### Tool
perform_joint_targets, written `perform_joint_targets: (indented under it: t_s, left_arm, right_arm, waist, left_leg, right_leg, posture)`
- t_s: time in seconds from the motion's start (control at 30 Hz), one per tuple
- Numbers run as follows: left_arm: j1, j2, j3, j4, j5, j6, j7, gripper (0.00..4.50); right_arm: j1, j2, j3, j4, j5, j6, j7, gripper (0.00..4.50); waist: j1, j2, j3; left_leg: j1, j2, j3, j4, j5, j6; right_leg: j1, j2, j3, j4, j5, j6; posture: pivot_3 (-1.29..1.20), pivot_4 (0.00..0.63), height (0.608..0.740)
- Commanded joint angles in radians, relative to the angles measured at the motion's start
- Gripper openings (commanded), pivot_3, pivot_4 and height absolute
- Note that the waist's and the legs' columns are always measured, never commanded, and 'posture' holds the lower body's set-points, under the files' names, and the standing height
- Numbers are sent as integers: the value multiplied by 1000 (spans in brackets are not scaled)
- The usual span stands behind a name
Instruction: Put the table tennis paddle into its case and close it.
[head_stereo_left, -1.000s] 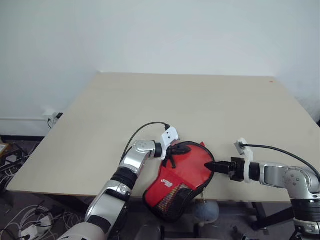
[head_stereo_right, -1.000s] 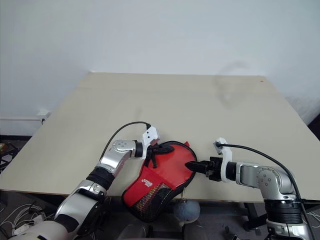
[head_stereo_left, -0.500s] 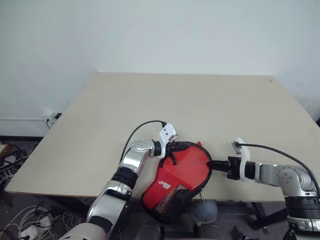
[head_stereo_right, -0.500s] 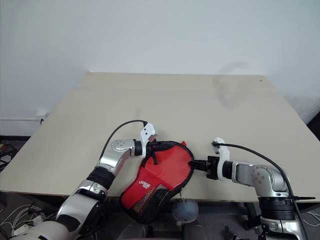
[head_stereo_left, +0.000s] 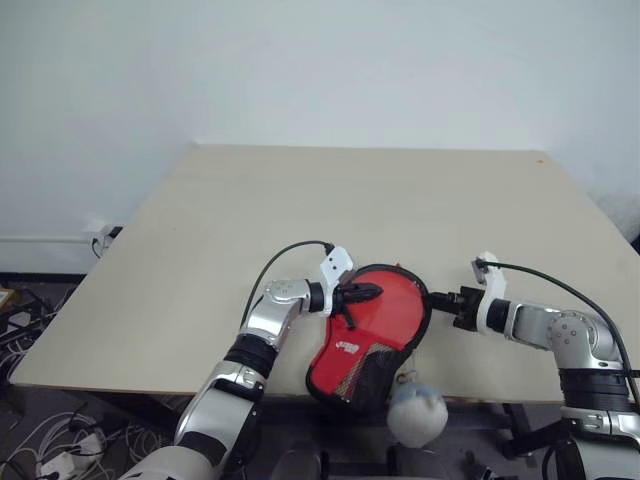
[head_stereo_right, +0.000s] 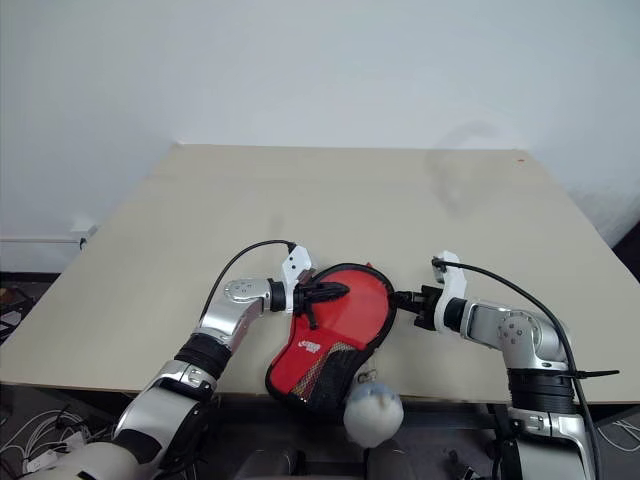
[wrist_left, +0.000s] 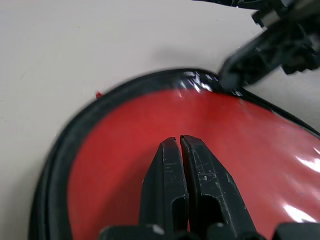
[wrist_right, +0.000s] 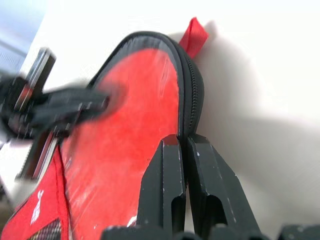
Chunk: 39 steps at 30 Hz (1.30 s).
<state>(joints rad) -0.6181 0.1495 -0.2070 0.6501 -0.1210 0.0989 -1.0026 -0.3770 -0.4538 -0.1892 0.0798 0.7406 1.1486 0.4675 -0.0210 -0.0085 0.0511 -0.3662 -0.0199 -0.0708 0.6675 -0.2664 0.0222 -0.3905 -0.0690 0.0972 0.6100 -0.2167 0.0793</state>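
While the head views showed the case (head_stereo_left: 368, 335) with the table tennis paddle (head_stereo_left: 385, 305) red behind its clear window at the table (head_stereo_left: 300, 200) near edge, its mesh end overhanging and the grey-blue puff (head_stereo_left: 417, 414) dangling below, the left gripper (head_stereo_left: 372, 291) lay pinched shut on the window and the right gripper (head_stereo_left: 437, 298) met the rim. From the left wrist view, closed fingers (wrist_left: 200, 165) rested on the red face, the other gripper at the black edge beyond; the right wrist view added a red tab (wrist_right: 194, 34) past the zip, its fingers (wrist_right: 165, 175) together at the zip edge, grip on it unclear.
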Motion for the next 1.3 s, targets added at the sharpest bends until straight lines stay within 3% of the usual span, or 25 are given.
perform_joint_targets:
  t_s: [0.03,0.8,1.3]
  left_arm:
    - [-21,-2,21,-17,-13,-5,3,0]
    - [-13,-8,15,-27,-12,-2,6,0]
    - [-10,-6,22,-66,-50,41,-42,0]
  right_arm:
    - [-62,2,-53,19,-27,-73,-20,28]
    - [-218,57,-111,353,-160,-286,-106,28]
    - [-83,-55,92,147,-319,-378,49,28]
  waist:
    - [-1,0,0]
    - [-3,2,0]
    - [-2,3,-1]
  left_leg:
    - [0,0,0,0,0,0]
    - [0,0,0,0,0,0]
    - [0,-1,-1,-1,0,0]
  right_leg:
    - [0,0,0,0,0,0]
    - [0,0,1,0,0,0]
    - [0,0,1,0,0,0]
  posture:
    - [0,0,740]
    - [0,0,740]
    - [0,0,740]
